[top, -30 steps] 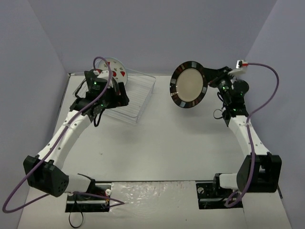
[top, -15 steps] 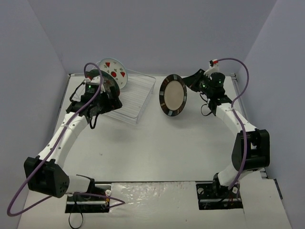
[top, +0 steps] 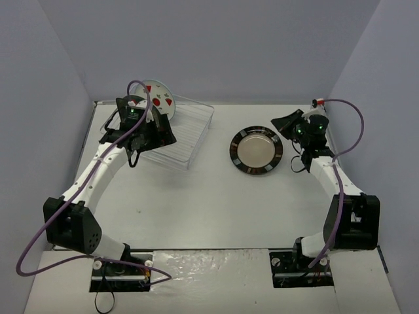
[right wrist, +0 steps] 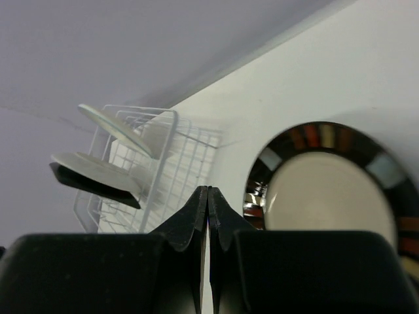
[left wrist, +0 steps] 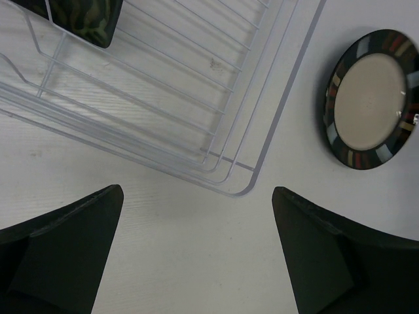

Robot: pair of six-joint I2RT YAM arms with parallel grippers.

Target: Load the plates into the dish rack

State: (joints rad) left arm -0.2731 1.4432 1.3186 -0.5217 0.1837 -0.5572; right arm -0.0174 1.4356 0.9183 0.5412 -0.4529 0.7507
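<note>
The dark-rimmed round plate with beige centre (top: 256, 150) is coming down onto the table right of the dish rack (top: 190, 127); it also shows in the left wrist view (left wrist: 372, 98) and the right wrist view (right wrist: 334, 190). My right gripper (top: 283, 123) (right wrist: 207, 190) is shut and empty, just right of that plate. My left gripper (top: 160, 134) (left wrist: 196, 193) is open and empty above the rack's near corner (left wrist: 229, 176). The white plate with red fruit marks (top: 159, 98) stands in the rack. The black square plate (left wrist: 85, 19) also stands there. The red plate is not identifiable.
Grey walls close in the table at the left, back and right. In the right wrist view two pale plate backs (right wrist: 118, 131) and a black plate (right wrist: 91, 186) stand at the rack's left end. Both arm bases sit at the near edge.
My right gripper held the dark-rimmed plate upright and swung it left; now the plate is coming down onto the table and the gripper is off it, shut. The left arm shifted slightly.
</note>
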